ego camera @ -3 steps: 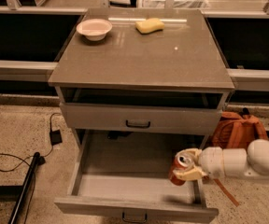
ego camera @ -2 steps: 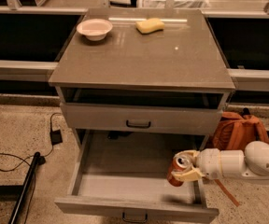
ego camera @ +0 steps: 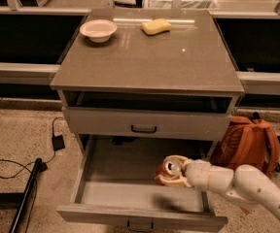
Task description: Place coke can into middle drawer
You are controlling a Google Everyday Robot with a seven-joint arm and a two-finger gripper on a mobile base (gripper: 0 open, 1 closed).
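The coke can (ego camera: 166,171), red-orange with a silver top, is tilted and held in my gripper (ego camera: 171,172). The gripper comes in from the lower right on a white arm (ego camera: 237,181) and is shut around the can. It hangs above the right half of the middle drawer (ego camera: 96,194), a wide pale-grey tray pulled fully out with a bare floor and a small dark handle at its front. The can casts a shadow on the drawer floor and does not touch it.
The cabinet top (ego camera: 145,57) carries a white bowl (ego camera: 98,29) and a yellow sponge (ego camera: 156,26). The upper drawer front (ego camera: 145,123) is shut above the open one. An orange backpack (ego camera: 249,142) stands on the floor at the right. Black cables and a stand leg (ego camera: 28,178) lie at left.
The gripper with the can has moved to the left over the drawer, further in from its right wall. Nothing else has moved.
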